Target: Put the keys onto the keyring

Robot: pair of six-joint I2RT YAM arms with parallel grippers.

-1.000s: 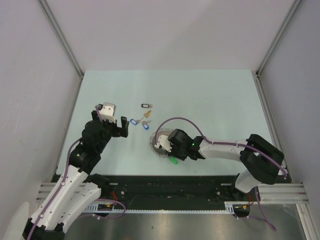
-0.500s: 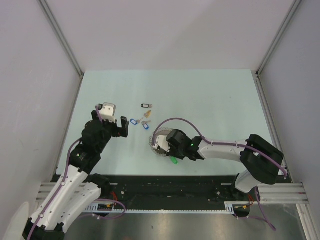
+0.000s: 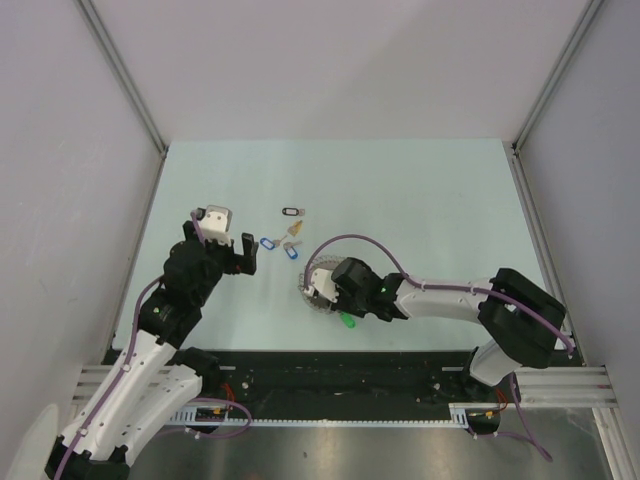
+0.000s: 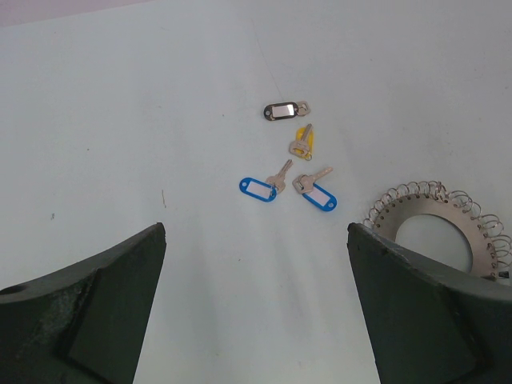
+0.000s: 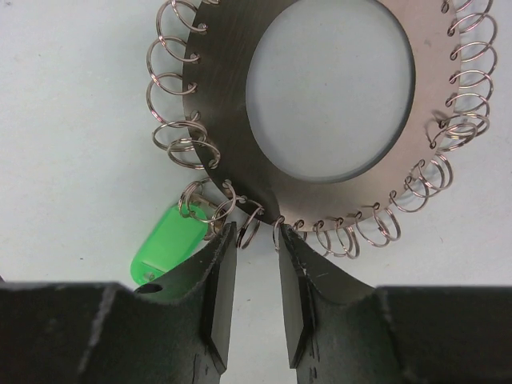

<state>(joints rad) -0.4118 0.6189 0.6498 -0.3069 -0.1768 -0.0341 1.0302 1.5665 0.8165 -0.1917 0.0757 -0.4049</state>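
The keyring (image 5: 228, 120) is a grey metal disc with a wide round hole and small wire loops round its rim; it also shows in the top view (image 3: 312, 281) and the left wrist view (image 4: 480, 240). A green-tagged key (image 5: 164, 244) hangs on a rim loop, seen too in the top view (image 3: 348, 321). My right gripper (image 5: 254, 240) is at the ring's near rim, jaws a narrow gap apart, one small loop between the tips. A black-tagged key (image 4: 284, 110), a yellow-tagged key (image 4: 302, 142) and two blue-tagged keys (image 4: 258, 189) (image 4: 318, 194) lie loose ahead of my open, empty left gripper (image 4: 256, 320).
The pale green table (image 3: 430, 200) is walled by white panels on three sides. The right arm's purple cable (image 3: 350, 240) arcs over the ring. The black rail (image 3: 330, 365) runs along the near edge.
My right gripper has crept slightly left along the ring's near rim. The left arm and the loose keys have not moved.
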